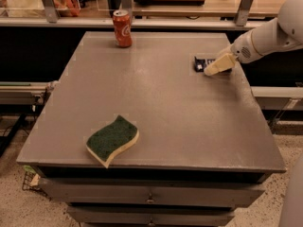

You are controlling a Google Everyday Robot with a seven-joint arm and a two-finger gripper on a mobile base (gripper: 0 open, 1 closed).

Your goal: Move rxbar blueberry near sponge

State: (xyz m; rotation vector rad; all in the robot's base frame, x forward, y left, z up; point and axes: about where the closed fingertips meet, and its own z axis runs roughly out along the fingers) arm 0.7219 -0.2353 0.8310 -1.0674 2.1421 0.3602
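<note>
The rxbar blueberry, a small dark bar with a white patch, lies flat on the grey table near its far right edge. My gripper reaches in from the right on a white arm; its cream-coloured fingers sit right at the bar's right side and partly cover it. The sponge, wavy with a dark green top and pale yellow foam, lies near the table's front left, far from the bar and the gripper.
A red soda can stands upright at the table's far edge, left of centre. The grey table has drawers below its front. A shelf and rail with clutter run behind the table. Speckled floor lies on both sides.
</note>
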